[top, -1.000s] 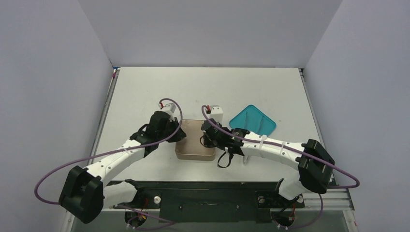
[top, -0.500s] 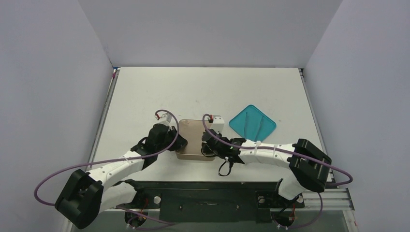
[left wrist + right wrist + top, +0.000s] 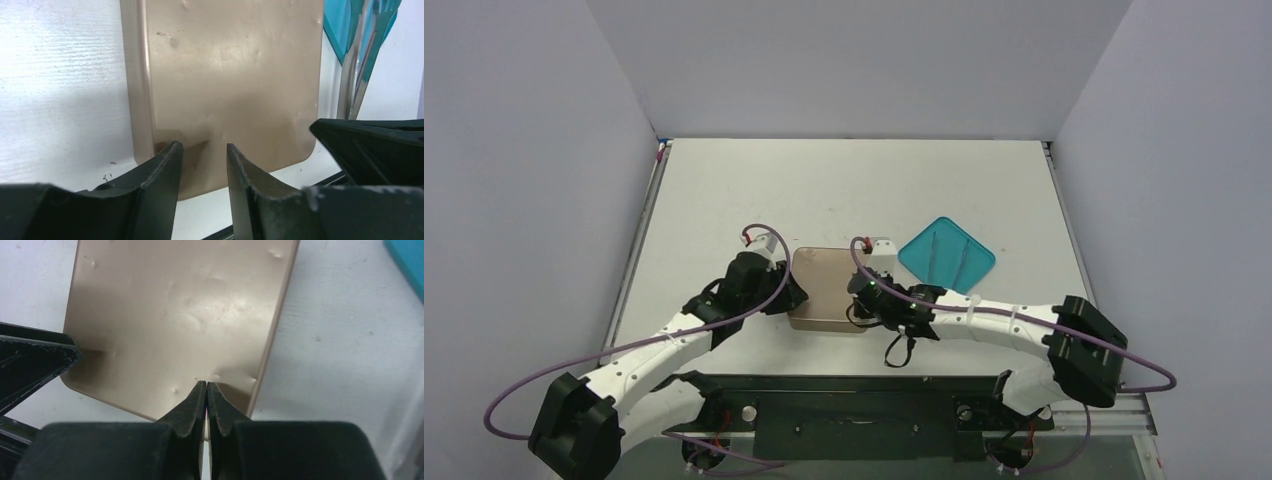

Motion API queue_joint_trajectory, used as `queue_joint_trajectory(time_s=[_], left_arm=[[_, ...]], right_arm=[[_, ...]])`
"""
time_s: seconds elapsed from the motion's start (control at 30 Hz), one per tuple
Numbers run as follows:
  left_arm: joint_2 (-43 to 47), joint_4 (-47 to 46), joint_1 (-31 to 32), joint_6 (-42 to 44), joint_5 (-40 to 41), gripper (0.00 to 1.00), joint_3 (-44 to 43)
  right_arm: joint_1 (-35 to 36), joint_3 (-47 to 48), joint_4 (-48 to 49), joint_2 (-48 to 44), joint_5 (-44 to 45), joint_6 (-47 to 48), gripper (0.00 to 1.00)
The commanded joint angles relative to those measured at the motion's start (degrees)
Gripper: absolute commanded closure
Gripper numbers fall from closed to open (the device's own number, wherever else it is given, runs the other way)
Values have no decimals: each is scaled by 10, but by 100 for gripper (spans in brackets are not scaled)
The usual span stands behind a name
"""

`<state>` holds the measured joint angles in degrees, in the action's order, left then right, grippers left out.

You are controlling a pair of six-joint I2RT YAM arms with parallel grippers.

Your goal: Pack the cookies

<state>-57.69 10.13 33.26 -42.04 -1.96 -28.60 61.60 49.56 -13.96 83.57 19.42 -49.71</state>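
Note:
No cookies show in any view. The square brown tin [image 3: 824, 285] lies between the arms, its smooth, slightly dented top facing up [image 3: 225, 75] [image 3: 175, 305]. My left gripper [image 3: 792, 296] is open and empty, its fingertips low over the tin's near left corner [image 3: 204, 150]. My right gripper [image 3: 857, 308] is shut, fingertips pressed together over the tin's near right part [image 3: 206, 385], with nothing seen held between them.
A teal square plate [image 3: 946, 255] with thin metal rods on it lies right of the tin; it also shows in the left wrist view [image 3: 345, 25] and the right wrist view [image 3: 407, 255]. The black base rail runs along the table's near edge.
Both grippers have drawn back toward the near edge of the tin. The left arm has swung lower and nearer. The tin stays in place.

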Motion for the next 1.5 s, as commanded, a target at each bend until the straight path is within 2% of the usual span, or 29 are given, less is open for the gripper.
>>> queue_joint_trajectory(time_s=[0.0, 0.13, 0.23, 0.3, 0.33, 0.43, 0.5, 0.57, 0.6, 0.83, 1.0, 1.23, 1.47], left_arm=[[31, 65, 1, 31, 5, 62, -63], [45, 103, 0, 67, 35, 51, -114], [47, 137, -1, 107, 57, 47, -165], [45, 159, 0, 132, 81, 40, -194], [44, 165, -1, 139, 100, 34, -211], [45, 188, -4, 169, 137, 24, -236], [47, 202, -8, 174, 159, 14, -252], [48, 217, -10, 178, 164, 1, -274], [48, 221, -10, 184, 167, 2, -285], [45, 257, -17, 230, 205, 3, -319], [69, 225, -19, 255, 209, 3, -299], [96, 191, -31, 256, 202, 3, -248], [101, 191, -42, 256, 184, 3, -243]], right_arm=[[1, 18, -41, -88, 78, 36, 97], [-12, 7, -56, -161, 130, 68, 78], [-33, -1, -64, -214, 141, 98, 61], [-60, -6, -69, -241, 141, 115, 51], [-68, -7, -73, -249, 140, 121, 44], [-108, -8, -85, -279, 133, 150, 36], [-124, -3, -98, -295, 147, 172, 29], [-134, 4, -113, -311, 179, 190, 17], [-136, 5, -114, -317, 189, 204, 13], [-151, 22, -142, -367, 278, 241, 11], [-155, 44, -198, -367, 347, 225, 11], [-155, 42, -214, -392, 356, 204, 11], [-154, 30, -201, -408, 338, 213, 10]])
